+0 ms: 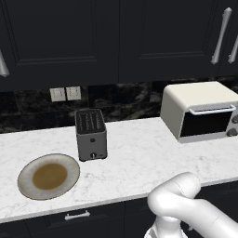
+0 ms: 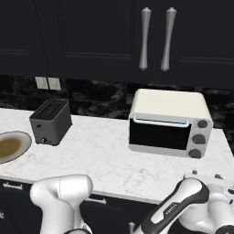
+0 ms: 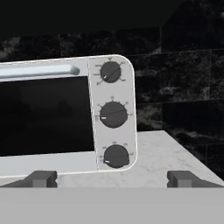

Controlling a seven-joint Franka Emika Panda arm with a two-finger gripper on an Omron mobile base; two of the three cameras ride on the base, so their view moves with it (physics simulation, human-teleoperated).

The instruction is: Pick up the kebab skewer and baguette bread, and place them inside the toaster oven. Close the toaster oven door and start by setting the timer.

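The cream-white toaster oven stands at the back right of the marble counter. Its dark glass toaster oven door is shut, with the silver bar handle along its top edge. In the hand view the door is on the left, with three dark knobs stacked on the panel to its right. My gripper faces that knob panel from a short way off, open wide, with nothing between the fingertips. The kebab skewer and baguette bread are hidden; nothing can be made out behind the dark glass.
A dark-grey slot toaster stands mid-counter. To its left lies a round plate with a brown middle. Dark upper cabinets with silver handles hang above the oven. The counter's front edge runs just ahead of the arm.
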